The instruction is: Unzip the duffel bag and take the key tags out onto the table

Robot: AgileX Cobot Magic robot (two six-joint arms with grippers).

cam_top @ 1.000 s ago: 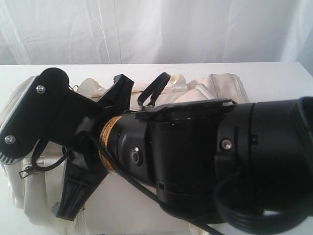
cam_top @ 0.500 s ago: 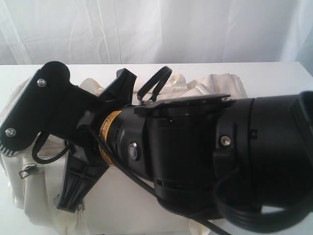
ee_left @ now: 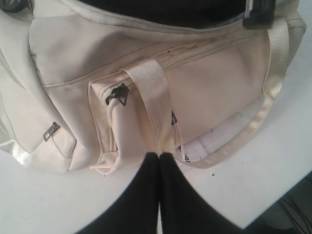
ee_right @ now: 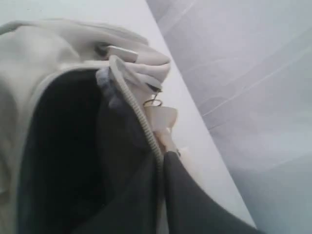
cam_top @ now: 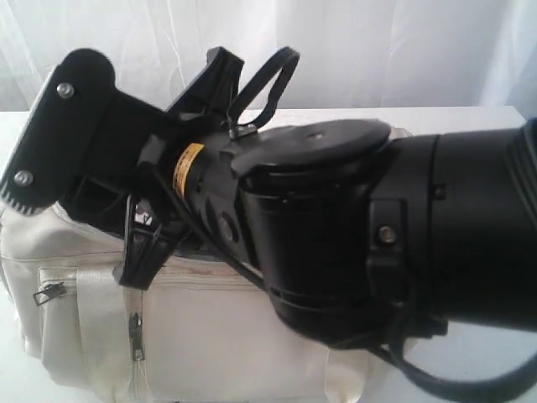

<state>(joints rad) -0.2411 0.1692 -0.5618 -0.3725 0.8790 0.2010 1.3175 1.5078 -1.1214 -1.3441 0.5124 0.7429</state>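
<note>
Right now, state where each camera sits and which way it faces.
Exterior: off the arms, close behind a black arm that fills the frame, facing across the duffel bag and table toward a white curtain.
Left wrist: on the left arm, looking down on the bag's zip pocket; left gripper shut on the webbing strap.
Right wrist: on the right arm, looking along the opened zipper into dark lining; right gripper shut.
Shared: all three show the bag.

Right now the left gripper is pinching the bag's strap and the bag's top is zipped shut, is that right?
Not quite. The top is open, not zipped shut: the right wrist view shows the zipper parted and the dark lining inside the bag. The rest holds: in the left wrist view the left gripper is pinching the strap.
</note>
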